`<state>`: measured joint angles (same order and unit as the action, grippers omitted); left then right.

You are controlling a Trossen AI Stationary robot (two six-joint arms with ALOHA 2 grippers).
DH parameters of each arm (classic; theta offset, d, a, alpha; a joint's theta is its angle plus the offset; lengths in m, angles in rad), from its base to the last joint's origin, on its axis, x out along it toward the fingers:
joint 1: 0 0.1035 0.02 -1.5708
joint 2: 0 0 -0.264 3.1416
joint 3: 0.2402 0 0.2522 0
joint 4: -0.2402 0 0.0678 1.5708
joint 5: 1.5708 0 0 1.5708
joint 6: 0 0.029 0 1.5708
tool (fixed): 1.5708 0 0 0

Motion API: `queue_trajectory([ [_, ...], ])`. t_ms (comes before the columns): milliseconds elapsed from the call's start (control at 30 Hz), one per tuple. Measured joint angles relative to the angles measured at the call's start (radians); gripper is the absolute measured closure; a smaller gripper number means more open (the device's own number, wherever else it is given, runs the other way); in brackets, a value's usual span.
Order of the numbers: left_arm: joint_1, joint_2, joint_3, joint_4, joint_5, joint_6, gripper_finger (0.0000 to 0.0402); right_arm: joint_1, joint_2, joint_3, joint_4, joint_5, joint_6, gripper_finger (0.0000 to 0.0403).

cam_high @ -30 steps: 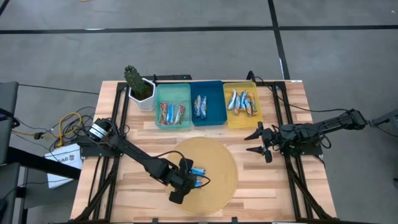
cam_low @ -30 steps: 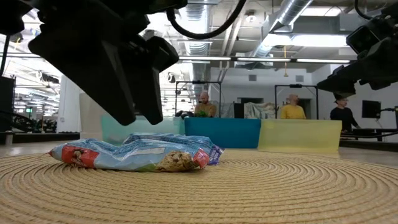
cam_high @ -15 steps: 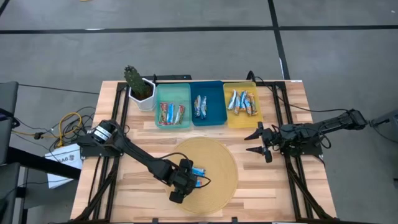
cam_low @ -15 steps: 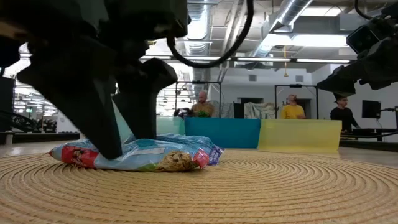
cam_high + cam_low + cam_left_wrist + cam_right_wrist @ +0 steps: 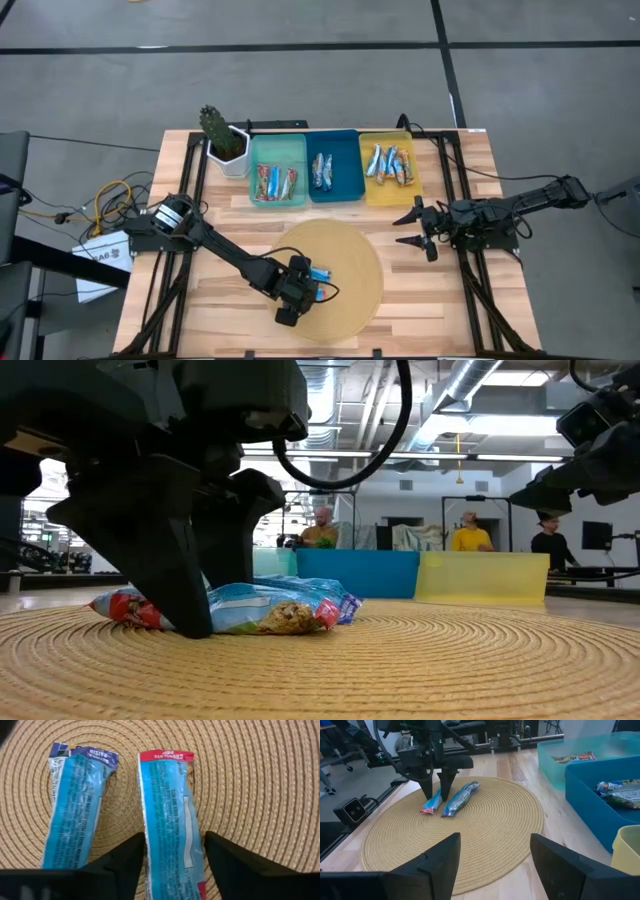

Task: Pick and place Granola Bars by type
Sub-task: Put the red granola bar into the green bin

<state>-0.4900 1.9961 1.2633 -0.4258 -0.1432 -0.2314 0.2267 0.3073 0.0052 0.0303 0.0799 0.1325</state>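
The left tool [image 5: 297,289], fingers spread, straddles the red-ended granola bar [image 5: 171,820] on the woven mat [image 5: 355,262] at lower centre, so the grasp is in hand; next it must pinch and lift, while the right tool [image 5: 412,229] waits open at right

wooden table [image 5: 190,290]: round woven mat [image 5: 355,255] under left fingers [image 5: 120,865]; teal tray [image 5: 278,150], blue tray [image 5: 345,165], yellow tray [image 5: 385,190], potted cactus [image 5: 220,135] beyond.

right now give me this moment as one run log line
left claw: open, astride red-tipped bar on woven mat | purple-tipped bar: beside it, untouched | right claw: open, waiting off the mat
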Motion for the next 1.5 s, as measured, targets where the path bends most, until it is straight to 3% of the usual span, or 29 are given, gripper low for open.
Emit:
queue_trajectory([
  [400,0.0,0.0,-0.001,-0.002,0.006,0.0,0.0332,0.0,0.0,0.0,0.0,0.0,0.0,0.0168],
  [567,0.0,0.0,-0.001,-0.002,0.005,0.0,0.0359,0.0,0.0,0.0,0.0,0.0,0.0,0.0168],
  [800,-0.008,0.0,-0.003,0.056,0.003,0.01,0.0368,0.0,0.0,0.0,0.0,0.0,0.0,0.0168],
  [1133,-0.015,0.001,-0.005,0.415,-0.037,0.183,0.0366,0.0,0.0,0.0,0.0,0.0,0.0,0.0168],
  [1500,-0.011,0.001,-0.004,0.901,-0.186,0.46,0.0366,0.0,0.0,0.0,0.0,0.0,0.0,0.0168],
])
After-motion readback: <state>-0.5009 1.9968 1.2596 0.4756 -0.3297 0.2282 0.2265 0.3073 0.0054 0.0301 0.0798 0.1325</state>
